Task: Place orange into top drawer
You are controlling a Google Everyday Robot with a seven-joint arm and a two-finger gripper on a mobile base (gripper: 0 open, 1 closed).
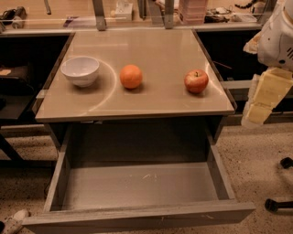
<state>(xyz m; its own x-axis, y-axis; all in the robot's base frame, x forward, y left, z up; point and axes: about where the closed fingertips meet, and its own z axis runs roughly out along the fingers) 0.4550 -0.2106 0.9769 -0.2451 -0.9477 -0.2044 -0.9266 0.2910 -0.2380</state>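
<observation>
**Open drawer and tabletop, seen from the front and above.** Along the bottom edge of the frame, the top drawer (137, 218) is pulled fully out. Its plain grey front panel is nearest, with low side walls running back on either side. Its flat bottom carries a few pale scuffs and holds nothing. A light-coloured shoe (13, 220) shows at the lower left corner on the speckled floor (256, 160). Two dark caster wheels (278, 204) stand at the lower right edge.

Above the drawer, the beige table (160, 50) fills the middle of the frame, with three things in a row across it, each well apart from the next. A white bowl (80, 70) sits upright at centre left. The orange (131, 76) rests on the tabletop just left of centre, outside the drawer and touching neither neighbour. A red-yellow apple (196, 81), stem up, lies at centre right.

At the right edge of the frame the gripper (263, 103), cream-coloured and hanging below a white arm housing (279, 39), is beside the table's right corner. It is clear of the tabletop and well apart from the orange. It is fully open; it holds nothing visible.

Across the top of the frame, a cluttered counter (192, 13) runs behind the table.
</observation>
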